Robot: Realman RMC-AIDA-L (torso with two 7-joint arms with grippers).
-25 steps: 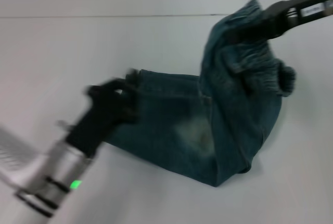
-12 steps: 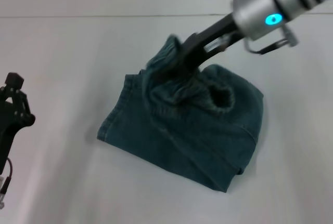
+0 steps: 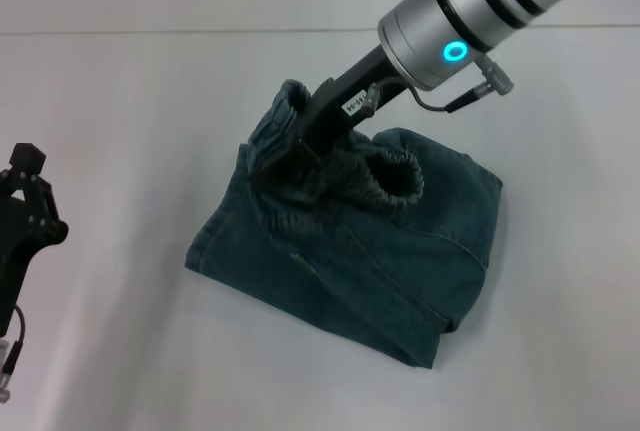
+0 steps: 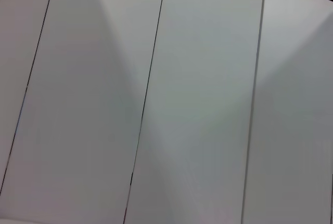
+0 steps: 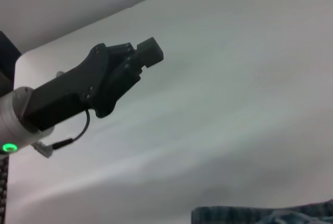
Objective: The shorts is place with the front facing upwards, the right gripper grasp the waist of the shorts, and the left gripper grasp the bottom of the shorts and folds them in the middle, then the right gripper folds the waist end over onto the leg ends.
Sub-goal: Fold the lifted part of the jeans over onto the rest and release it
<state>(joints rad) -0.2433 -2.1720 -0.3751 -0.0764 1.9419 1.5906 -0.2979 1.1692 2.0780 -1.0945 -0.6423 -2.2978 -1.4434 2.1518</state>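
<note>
The long blue-green denim shorts are seen in the head view lying on the plain white table in a folded bundle, with one layer laid over another and the folded edge turned toward the robot's right. The black two-fingered right gripper, whose black arm bears a small white printed label and is joined to a silver wrist lit by a blue ring, is reached down from the far right onto the far-left part of the bundle. Its fingers are opening on the gathered, ruffled elastic waist, which is bunched and raised directly beneath and beside the fingertips, with an open loop of the band lying just to the right of the gripper. The rest of the denim is spread below and nearer the robot than this gripper. The hemmed leg ends cannot be made out separately under the folded cloth. The black two-fingered left gripper is held well apart from the shorts, near the left edge of the head view, with nothing in its grasp; in the right wrist view it is seen above bare table with its silver wrist and green light, and its fingers are closed. A strip of denim is shown at the edge of that same view.
</note>
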